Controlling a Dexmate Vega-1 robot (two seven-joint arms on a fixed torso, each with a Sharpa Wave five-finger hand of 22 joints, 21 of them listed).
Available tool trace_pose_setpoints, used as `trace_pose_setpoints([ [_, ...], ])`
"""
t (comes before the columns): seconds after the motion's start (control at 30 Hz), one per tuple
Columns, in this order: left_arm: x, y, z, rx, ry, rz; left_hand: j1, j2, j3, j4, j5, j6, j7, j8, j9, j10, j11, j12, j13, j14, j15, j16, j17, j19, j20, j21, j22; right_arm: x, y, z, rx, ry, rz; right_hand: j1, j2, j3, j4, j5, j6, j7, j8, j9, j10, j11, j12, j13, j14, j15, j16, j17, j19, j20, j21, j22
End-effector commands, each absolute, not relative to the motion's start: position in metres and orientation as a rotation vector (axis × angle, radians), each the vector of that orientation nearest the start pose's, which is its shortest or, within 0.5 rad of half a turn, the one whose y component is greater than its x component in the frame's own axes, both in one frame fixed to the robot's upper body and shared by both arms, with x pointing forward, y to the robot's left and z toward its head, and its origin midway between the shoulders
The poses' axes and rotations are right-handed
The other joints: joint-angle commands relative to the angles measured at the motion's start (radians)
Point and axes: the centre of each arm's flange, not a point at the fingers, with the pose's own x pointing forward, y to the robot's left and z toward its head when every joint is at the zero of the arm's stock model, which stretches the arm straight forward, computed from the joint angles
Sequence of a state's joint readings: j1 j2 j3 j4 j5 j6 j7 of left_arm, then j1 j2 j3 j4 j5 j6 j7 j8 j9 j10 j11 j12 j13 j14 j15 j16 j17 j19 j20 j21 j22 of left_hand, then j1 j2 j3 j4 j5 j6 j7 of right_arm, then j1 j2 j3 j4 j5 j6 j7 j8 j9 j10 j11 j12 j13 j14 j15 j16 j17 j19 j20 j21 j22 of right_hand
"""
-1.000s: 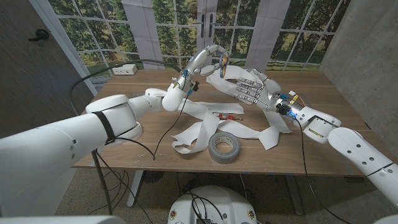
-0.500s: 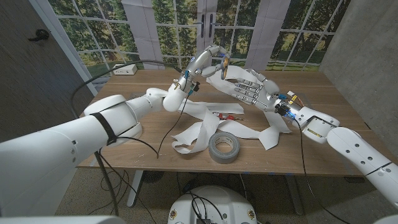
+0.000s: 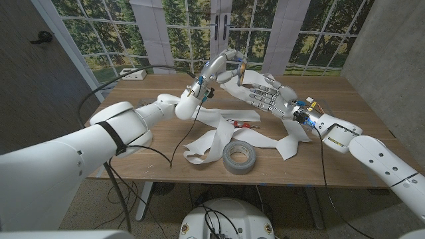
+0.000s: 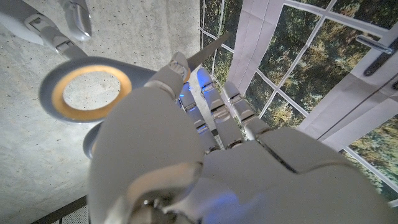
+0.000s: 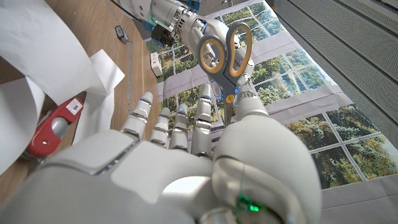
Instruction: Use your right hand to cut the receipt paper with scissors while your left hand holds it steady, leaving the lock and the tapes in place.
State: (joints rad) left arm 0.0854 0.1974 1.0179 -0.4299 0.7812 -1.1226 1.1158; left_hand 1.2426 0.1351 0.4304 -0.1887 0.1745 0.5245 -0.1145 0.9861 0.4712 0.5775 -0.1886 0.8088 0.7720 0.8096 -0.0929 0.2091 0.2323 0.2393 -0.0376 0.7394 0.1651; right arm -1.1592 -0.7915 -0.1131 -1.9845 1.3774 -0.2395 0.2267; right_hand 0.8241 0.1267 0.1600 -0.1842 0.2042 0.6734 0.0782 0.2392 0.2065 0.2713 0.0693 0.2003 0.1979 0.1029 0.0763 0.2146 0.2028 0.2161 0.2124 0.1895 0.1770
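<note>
Wooden table [image 3: 133, 93]: left robot hand [image 3: 216, 68] grasping upright scissors [image 3: 238, 68]; right robot hand [image 3: 264, 93] released beside.

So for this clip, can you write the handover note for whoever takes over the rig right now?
Left hand: raised over the far table, holding the scissors by the blades, handles toward the right hand.
Right hand: open, fingers spread, next to the scissors; not gripping them.
Paper: long loose strip curling across the table; no cut can be seen.
Gray tape sits at the near edge, a red item among the paper.
Done: scissors lifted and offered.
Left: right hand takes the scissors, left hand steadies the paper, cut.
</note>
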Motion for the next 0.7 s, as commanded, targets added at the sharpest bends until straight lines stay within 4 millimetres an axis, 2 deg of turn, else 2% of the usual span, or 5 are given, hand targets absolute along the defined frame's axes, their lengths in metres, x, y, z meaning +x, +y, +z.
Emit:
trace_pose_setpoints([
  [0.03,0.61,0.0854,0.1016,0.821,-1.663,-0.265,0.003,0.016,0.025,0.028,0.004,-0.004,0.003,0.007,0.001,0.036,0.024,0.085,0.055,-0.004,-0.135,-0.001,0.002,0.011,-0.084,-0.003,0.006,0.506,-0.2435,0.0107,0.386,-0.304,0.845,0.029,-0.005,0.012,-0.003,0.007,0.01,-0.001,0.001,0.006,0.005,0.0,0.004,0.001,-0.002,-0.004,-0.001,0.0,-0.001,0.0,0.005,0.0],
  [0.2,0.6078,0.0831,0.1013,0.83,-1.68,-0.27,0.004,0.016,0.024,0.028,0.004,-0.004,0.002,0.008,0.0,0.037,0.023,0.084,0.051,-0.005,-0.136,-0.001,0.002,0.012,-0.082,-0.006,0.006,0.5067,-0.2437,0.01,0.389,-0.297,0.841,0.062,-0.017,0.021,0.004,0.003,0.017,-0.011,0.005,0.013,0.002,-0.011,0.003,0.001,-0.008,-0.02,-0.003,0.0,0.001,-0.001,0.006,-0.001],
  [0.57,0.6051,0.0797,0.1014,0.842,-1.702,-0.274,0.004,0.016,0.023,0.027,0.003,-0.004,0.005,0.011,-0.002,0.036,0.023,0.085,0.052,-0.005,-0.136,-0.002,0.002,0.013,-0.082,-0.014,0.006,0.5038,-0.2421,0.0093,0.371,-0.292,0.857,0.057,-0.026,0.016,0.018,-0.007,-0.001,0.005,-0.008,0.011,-0.005,-0.015,0.0,0.002,-0.012,-0.018,-0.002,0.002,0.003,0.0,0.007,0.0],
  [0.7,0.6044,0.0792,0.1019,0.849,-1.71,-0.274,0.005,0.015,0.023,0.027,0.003,0.0,0.001,0.013,-0.004,0.038,0.022,0.085,0.051,-0.004,-0.136,0.0,0.002,0.014,-0.084,-0.015,0.006,0.502,-0.2409,0.0098,0.363,-0.296,0.866,0.05,-0.03,0.012,0.024,-0.011,-0.008,-0.002,-0.013,0.01,-0.009,-0.013,-0.001,0.002,-0.017,-0.014,-0.003,0.003,0.001,0.001,0.006,0.0],
])
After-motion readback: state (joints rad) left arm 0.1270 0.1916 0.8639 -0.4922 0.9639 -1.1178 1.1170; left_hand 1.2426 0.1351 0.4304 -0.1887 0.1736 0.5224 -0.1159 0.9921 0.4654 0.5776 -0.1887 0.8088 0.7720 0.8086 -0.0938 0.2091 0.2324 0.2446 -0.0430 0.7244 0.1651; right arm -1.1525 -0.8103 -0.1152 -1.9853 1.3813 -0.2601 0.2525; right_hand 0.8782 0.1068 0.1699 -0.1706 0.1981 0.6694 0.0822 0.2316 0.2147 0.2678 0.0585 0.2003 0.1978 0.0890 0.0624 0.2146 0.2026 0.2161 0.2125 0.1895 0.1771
